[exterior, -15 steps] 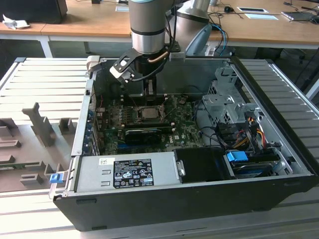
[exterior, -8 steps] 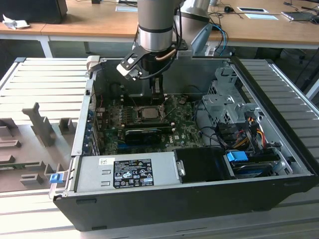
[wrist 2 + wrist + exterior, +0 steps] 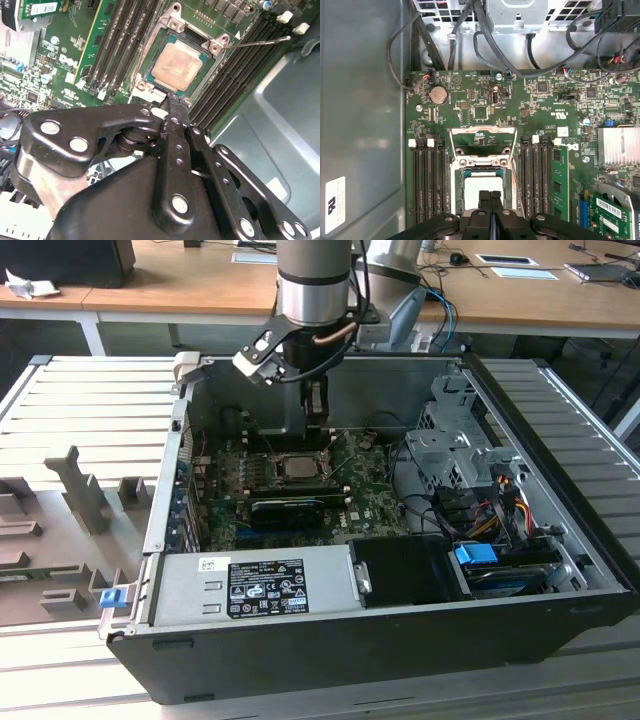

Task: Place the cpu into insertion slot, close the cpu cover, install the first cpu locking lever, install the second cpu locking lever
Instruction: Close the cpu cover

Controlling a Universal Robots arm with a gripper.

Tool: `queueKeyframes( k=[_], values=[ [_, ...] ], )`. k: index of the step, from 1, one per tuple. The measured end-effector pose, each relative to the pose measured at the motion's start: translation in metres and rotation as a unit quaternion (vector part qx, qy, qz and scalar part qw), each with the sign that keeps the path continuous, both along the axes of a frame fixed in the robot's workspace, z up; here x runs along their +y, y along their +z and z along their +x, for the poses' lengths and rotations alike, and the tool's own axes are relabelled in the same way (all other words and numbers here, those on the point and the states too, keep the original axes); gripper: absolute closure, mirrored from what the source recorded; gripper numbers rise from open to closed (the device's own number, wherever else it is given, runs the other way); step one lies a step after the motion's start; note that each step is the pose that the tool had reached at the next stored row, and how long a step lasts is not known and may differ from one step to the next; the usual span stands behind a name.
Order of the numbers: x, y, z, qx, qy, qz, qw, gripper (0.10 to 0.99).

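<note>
Pincer [image 3: 172,100]: fingers pressed together, nothing visible between them. The tips sit at the near rim of the socket [image 3: 141,86]. The chip [image 3: 177,67] lies flat in the socket, just beyond the tips. The cover [image 3: 481,131] stands raised past the chip.

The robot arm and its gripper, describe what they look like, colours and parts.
The arm is a silver-grey metal cylinder ringed by a black band, with a copper-coloured cable looping under its wrist and a small black-and-white block mounted beside it. The gripper is glossy black: flat linkage plates joined by round silver pins, tapering to two slim fingers.
</note>
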State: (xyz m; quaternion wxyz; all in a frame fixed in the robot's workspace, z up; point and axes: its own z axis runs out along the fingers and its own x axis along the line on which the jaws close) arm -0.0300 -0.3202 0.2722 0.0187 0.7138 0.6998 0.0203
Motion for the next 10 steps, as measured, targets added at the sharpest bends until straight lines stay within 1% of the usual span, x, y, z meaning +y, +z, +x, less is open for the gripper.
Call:
queueKeyframes(
  k=[6, 10],
  values=[
    [0.0007, 0.0091, 0.0, 0.0, 0.0, -0.0009, 1.0, 0.98],
    [0.0009, 0.0104, 0.0042, 0.0002, 0.0, -0.0011, 1.0, 0.98]
  ],
)
